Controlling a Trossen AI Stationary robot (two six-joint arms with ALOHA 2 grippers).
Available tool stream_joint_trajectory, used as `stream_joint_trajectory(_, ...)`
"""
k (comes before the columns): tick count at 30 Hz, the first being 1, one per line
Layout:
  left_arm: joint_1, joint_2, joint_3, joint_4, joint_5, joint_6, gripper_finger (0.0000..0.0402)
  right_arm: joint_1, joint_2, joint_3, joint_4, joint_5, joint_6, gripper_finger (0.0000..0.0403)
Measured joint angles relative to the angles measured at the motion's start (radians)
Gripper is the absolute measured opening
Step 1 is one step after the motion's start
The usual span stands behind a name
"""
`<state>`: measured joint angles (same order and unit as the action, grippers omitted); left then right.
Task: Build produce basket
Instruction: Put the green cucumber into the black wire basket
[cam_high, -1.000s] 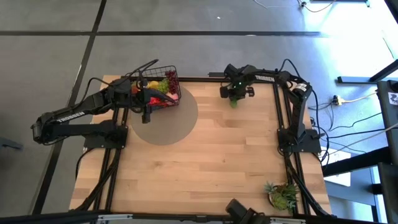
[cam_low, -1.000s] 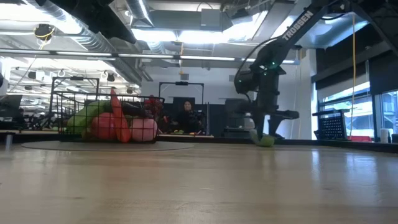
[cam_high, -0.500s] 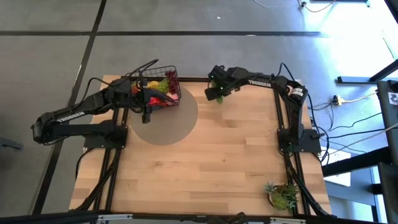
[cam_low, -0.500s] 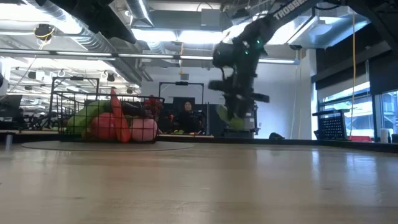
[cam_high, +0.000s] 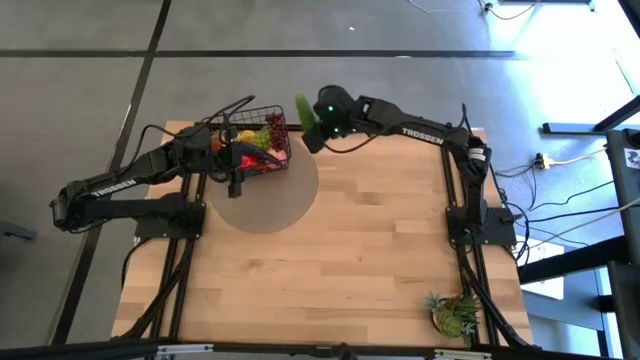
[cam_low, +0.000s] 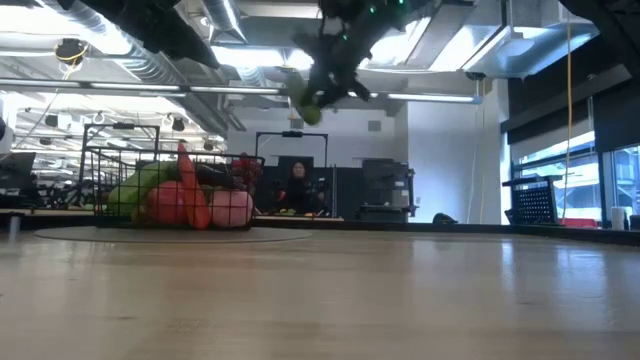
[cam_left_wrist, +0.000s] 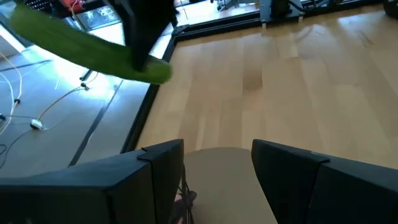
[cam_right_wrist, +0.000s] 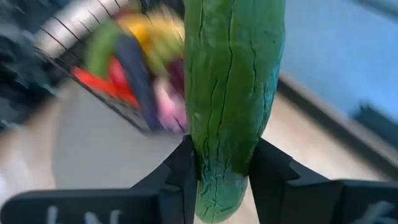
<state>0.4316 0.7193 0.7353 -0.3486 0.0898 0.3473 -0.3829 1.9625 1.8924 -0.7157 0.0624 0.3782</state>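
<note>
Right wrist view, right end effector (cam_right_wrist: 221, 171) clamping ridged green cucumber (cam_right_wrist: 233, 87), colourful basket (cam_right_wrist: 118, 68) beyond

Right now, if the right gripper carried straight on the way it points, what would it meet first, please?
Most likely the basket. The right gripper, shut on the cucumber, hangs high in the air beside it; its wrist view looks past the cucumber onto the piled produce. Depth is unclear, so it might pass above the rim.

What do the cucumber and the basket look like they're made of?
Cucumber, clamped in the right hand: probably moulded plastic or rubber; matte green skin with cracked-looking grooves. Basket: thin black wire, likely coated metal; open grid shows the fruit through it.
</note>
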Motion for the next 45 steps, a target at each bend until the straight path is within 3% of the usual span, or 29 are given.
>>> stream_joint_trajectory(5,0.000,0.000,0.000,0.024,-0.024,-0.021,0.0181,0.008,0.000,0.018,0.172,-0.026,-0.075,0.0100)
stream_joint_trajectory(11,0.000,-0.078,-0.001,0.026,-0.157,-0.107,0.0181,0.008,0.025,-0.017,0.386,-0.126,-0.155,0.0100)
stream_joint_trajectory(21,0.000,-0.230,0.000,0.024,-0.270,-0.136,0.0181,0.008,0.222,-0.020,0.798,-0.298,-0.205,0.0100)
stream_joint_trajectory(29,0.000,-0.258,0.000,0.018,-0.283,-0.137,0.0181,-0.001,0.381,-0.020,1.119,-0.293,-0.201,0.0101)
stream_joint_trajectory(34,0.000,-0.257,0.000,0.015,-0.283,-0.138,0.0181,-0.017,0.428,-0.020,1.145,-0.293,-0.119,0.0101)
stream_joint_trajectory(45,0.000,-0.257,0.000,-0.033,-0.288,-0.137,0.0181,-0.023,0.446,-0.020,1.145,-0.292,-0.175,0.0123)
